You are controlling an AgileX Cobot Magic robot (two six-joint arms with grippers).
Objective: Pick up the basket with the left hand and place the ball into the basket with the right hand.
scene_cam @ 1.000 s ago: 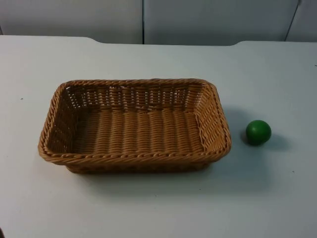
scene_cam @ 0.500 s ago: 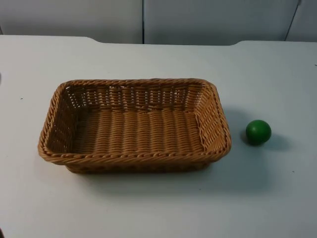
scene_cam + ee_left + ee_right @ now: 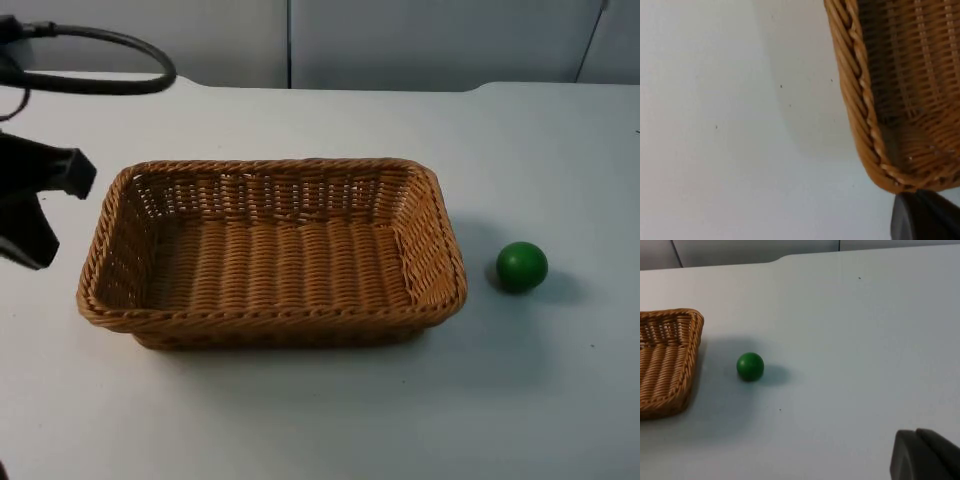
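A: Top view: the left gripper [image 3: 40, 210], fingers spread and empty, hangs at frame left beside the basket [image 3: 270, 250], which sits on the table [image 3: 300, 420]. Nothing lifted yet.

B: The ball [image 3: 521, 266] lies right of it, apart, open room around.

A: Left wrist: basket [image 3: 890, 100] corner near.

B: Right wrist: ball [image 3: 750, 366] well off; right gripper shut, empty.

I see the left gripper [image 3: 45, 215] at the left edge of the top view, above the desk [image 3: 300, 420]. Its 2 black fingers [image 3: 62, 172] stand spread apart, one above the other. In each wrist view I see 1 black fingertip [image 3: 925, 455] over the desk.
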